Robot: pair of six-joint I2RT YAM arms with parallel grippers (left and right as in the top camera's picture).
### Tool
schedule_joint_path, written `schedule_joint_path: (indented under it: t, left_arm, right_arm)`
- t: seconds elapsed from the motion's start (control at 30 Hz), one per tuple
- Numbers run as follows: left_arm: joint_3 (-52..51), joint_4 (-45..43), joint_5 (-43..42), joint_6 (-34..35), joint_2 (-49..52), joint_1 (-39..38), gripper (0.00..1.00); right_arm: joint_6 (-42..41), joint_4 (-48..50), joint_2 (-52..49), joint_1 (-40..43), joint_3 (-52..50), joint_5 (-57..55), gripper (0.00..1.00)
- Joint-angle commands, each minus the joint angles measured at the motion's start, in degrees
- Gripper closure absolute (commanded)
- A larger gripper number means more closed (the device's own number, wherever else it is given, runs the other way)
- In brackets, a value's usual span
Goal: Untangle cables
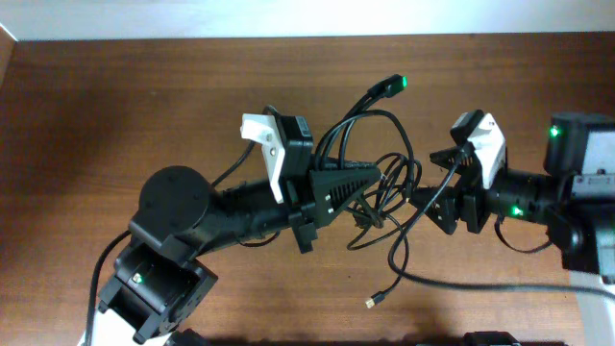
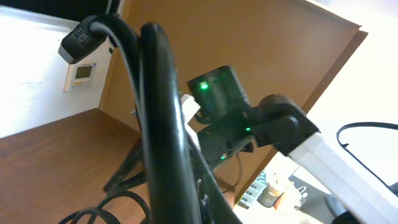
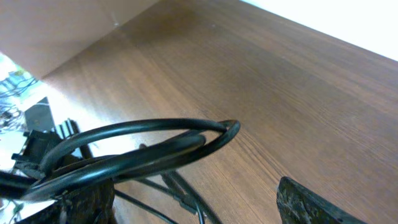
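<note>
Since the thin black plug-tipped cables [image 1: 389,185] were one knot, all untangling remained (right pincer [image 1: 437,189] spread, left pincer [image 1: 360,187] shut).

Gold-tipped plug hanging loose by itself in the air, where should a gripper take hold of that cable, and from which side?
Grip the cord just behind the gold-tipped plug, coming in from the side with the fingers across it. That end hangs in the air, apart from the tangle.
</note>
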State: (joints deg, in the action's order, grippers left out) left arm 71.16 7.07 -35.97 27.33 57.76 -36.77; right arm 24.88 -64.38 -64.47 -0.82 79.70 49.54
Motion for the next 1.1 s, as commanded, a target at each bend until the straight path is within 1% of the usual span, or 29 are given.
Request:
schedule_joint_path:
  t: [0.0, 0.13, 0.2, 0.27, 0.33, 0.47, 0.53, 0.73, 0.93, 1.07]
  left_arm:
    - [1.16, -1.05, 0.39, 3.30, -0.33, 0.17, 1.00]
    - [1.16, -1.09, 0.37, 3.30, 0.28, 0.13, 1.00]
    - [1.16, -1.14, 0.35, 4.00, 0.42, 0.13, 1.00]
    - [1.16, -2.40, 0.17, 7.65, 0.42, 0.13, 1.00]
    - [1.16, -3.98, 0.22, 11.56, 0.42, 0.07, 1.00]
    - [1.16, -6.86, 0.46, 15.63, 0.42, 0.09, 1.00]
    - [1.16, -8.20, 0.44, 17.03, 0.42, 0.07, 1.00]
    - [1.16, -9.92, 0.37, 17.03, 0.74, -0.72, 1.00]
    - [1.16, -14.93, 0.42, 17.00, 3.23, -6.27, 1.00]
    - [1.16, -18.75, 0.39, 17.00, 6.19, -10.43, 1.00]
  right_arm:
    - [2.27, -0.15, -1.14, 0.09, 0.72, 6.86, 0.18]
    - [2.10, -0.15, -1.33, 0.09, 0.72, 12.85, 0.17]
    - [2.12, -0.15, -1.42, 0.09, 0.72, 11.63, 0.15]
    - [2.82, -0.13, -1.66, 0.09, 0.72, 7.91, 0.13]
    - [6.45, -0.28, -1.86, 0.09, 0.72, 4.09, 0.13]
    - [15.61, -0.70, -1.92, 0.09, 0.72, 4.00, 0.12]
    - [17.16, -0.74, -1.92, 0.09, 0.72, 4.79, 0.11]
    - [18.43, 0.44, -1.92, 0.02, 0.72, 17.84, 0.11]
    - [18.40, 2.36, -1.92, 0.02, 0.72, 21.00, 0.10]
    - [18.40, 5.38, -1.92, 0.04, 0.72, 21.84, 0.11]
